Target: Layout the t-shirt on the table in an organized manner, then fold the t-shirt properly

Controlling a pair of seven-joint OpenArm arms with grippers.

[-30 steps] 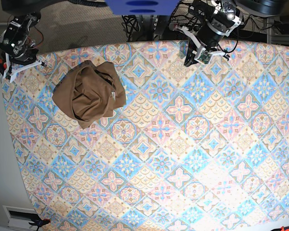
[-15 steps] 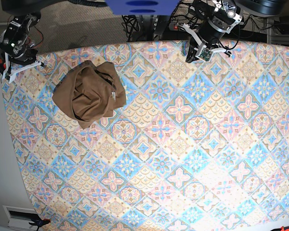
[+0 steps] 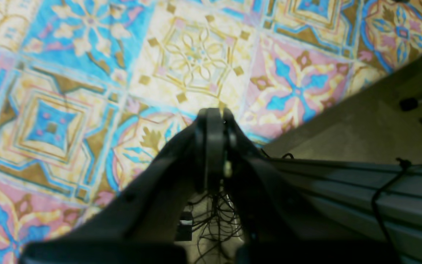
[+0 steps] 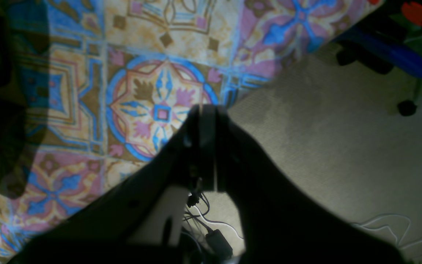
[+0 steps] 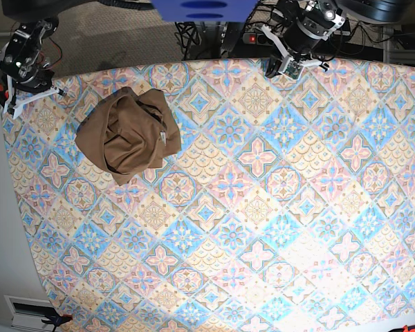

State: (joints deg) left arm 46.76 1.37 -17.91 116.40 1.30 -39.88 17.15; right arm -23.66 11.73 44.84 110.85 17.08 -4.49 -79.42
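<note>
At the far left corner of the table [image 5: 263,228], the right gripper [image 5: 9,104] hangs over the table's edge, its jaws pressed together with nothing between them. The right wrist view shows the same: the dark fingers [image 4: 205,121] meet in one narrow line above a blue-ringed medallion, with beige carpet [image 4: 324,146] beyond the table edge and a few cables below.

Just right of that gripper, in the far left part of the table, lies the t-shirt [image 5: 128,135]. It is a crumpled tan-brown heap, not spread out, with folds bunched toward its middle and a small pale label [image 5: 164,138] showing at its right edge. Its long axis runs diagonally, from a near-left corner up toward a far-right lobe close to the table's far edge. The heap lies wholly on the table and no gripper touches it. A dark, blurred mass at the left edge of the right wrist view may be part of it, though that cannot be told for sure.

The rest of the patterned top, to the right and nearer, carries nothing.

At the far edge, right of centre, the left gripper [image 5: 271,69] sits above the table's rim. Its jaws are closed tight and hold nothing; in the left wrist view the fingers [image 3: 213,128] form a single dark ridge over the cream and pink tiles, well apart from the t-shirt.
</note>
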